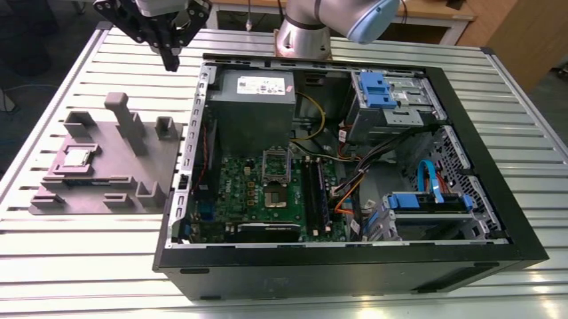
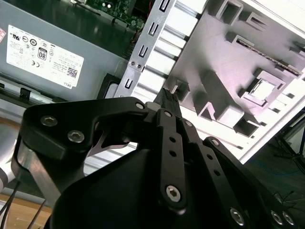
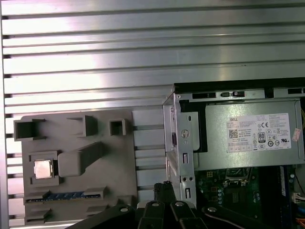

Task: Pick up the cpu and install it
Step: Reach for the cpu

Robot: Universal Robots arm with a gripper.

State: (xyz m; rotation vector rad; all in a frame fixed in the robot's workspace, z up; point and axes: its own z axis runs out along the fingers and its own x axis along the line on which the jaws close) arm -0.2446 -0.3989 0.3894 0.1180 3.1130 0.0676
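resting in the tray [image 1: 106, 189], cpu [image 1: 76, 157]; exterior view adds the socket [image 1: 277, 196]

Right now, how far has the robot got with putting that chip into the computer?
Nothing looks done yet: the cpu lies in its grey tray. The gripper hangs shut and empty above the table, beside the computer case. Both pickup and installation remain.

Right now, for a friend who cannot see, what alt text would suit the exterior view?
A black robot gripper hangs empty over a slatted metal table, near a corner of an open computer case. The cpu, a small silver square, lies in a grey moulded tray on the exterior view's left, apart from the gripper.
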